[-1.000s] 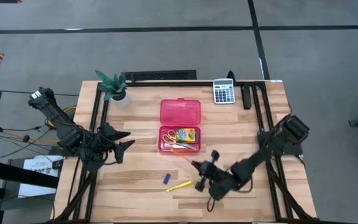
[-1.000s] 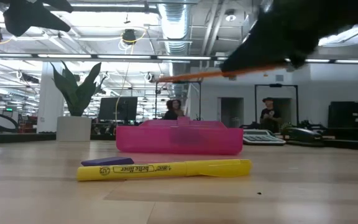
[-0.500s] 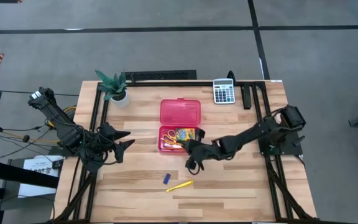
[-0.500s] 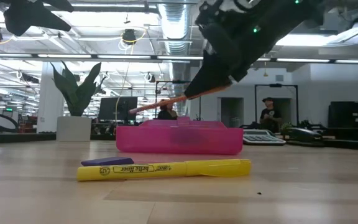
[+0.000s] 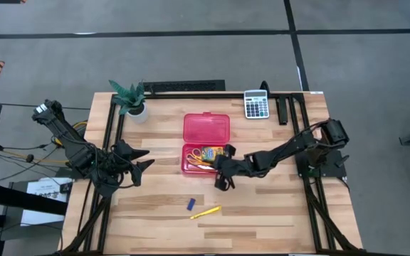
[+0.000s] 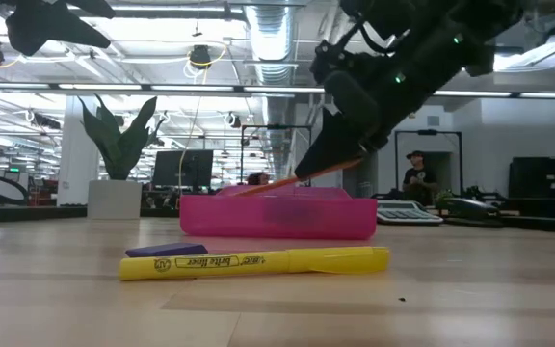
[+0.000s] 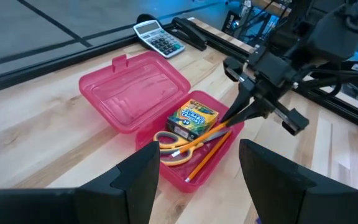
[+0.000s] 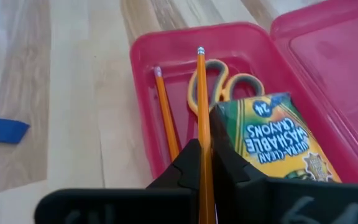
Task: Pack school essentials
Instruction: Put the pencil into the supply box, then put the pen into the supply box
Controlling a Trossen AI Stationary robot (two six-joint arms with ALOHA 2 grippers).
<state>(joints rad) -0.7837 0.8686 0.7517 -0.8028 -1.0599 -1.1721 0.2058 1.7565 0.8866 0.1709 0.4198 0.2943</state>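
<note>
The open pink pencil box (image 5: 205, 142) holds a green-and-yellow crayon box (image 8: 278, 137), yellow-handled scissors (image 8: 219, 87) and one orange pencil (image 8: 166, 118) in its tray. My right gripper (image 5: 223, 169) is at the tray's near right corner, shut on a second orange pencil (image 8: 201, 106). A blue eraser (image 5: 191, 203) and a yellow pen (image 5: 205, 212) lie flat on the table, nearer the front edge. My left gripper (image 5: 141, 158) is open and empty, left of the box. My right gripper pinches the pencil's shaft (image 8: 203, 152) between its two fingers, back from the eraser end (image 8: 200, 50). The pencil runs forward along the fingers. In the low view it slants down from the gripper (image 6: 340, 145) toward the tray, its low end (image 6: 249, 189) behind the box's rim.
A grey calculator (image 5: 256, 104) sits at the far right and a small potted plant (image 5: 130, 99) at the far left. Black frame rails run along the table's sides. Bare wood lies around the eraser and the pen.
My right gripper has carried the pencil from the near right part of the table toward the far left, up to the pink box. The pencil has tipped from nearly level to slanting down, its free end now at the tray.
</note>
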